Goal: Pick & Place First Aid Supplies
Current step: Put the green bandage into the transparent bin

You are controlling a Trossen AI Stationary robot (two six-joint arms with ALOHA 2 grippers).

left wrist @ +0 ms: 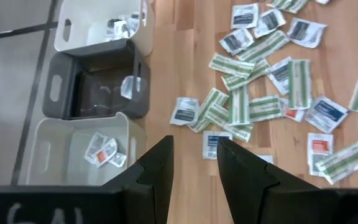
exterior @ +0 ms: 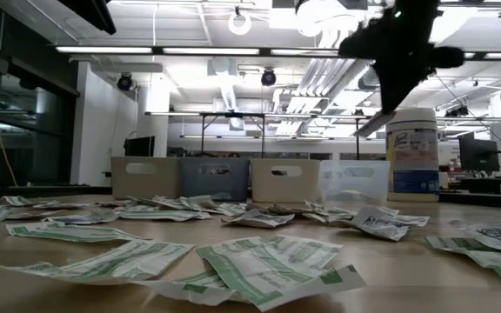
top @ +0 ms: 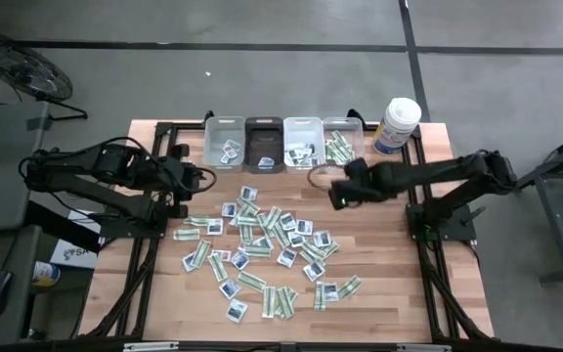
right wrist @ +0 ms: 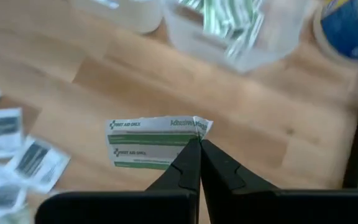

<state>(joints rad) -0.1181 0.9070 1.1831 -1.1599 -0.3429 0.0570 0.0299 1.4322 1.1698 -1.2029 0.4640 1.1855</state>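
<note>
Pinched at one corner between your right gripper's (right wrist: 199,144) clenched tips, a green-and-white strip packet (right wrist: 151,142) is hanging out sideways above the bare wood, with the clear bin (right wrist: 235,31) holding more green strips just ahead of the tips and the canister (right wrist: 347,28) off to one side of it. You are wanting to carry the strip fully over that bin's rim before letting go, since a corner grip is letting it droop and swing. Your left gripper (left wrist: 194,163) is waiting part-open and empty beside the other bins, while the loose packets (top: 262,244) are lying behind the right tips; the bin's far wall is being cropped, and the low view is showing the held strip nearly edge-on.
</note>
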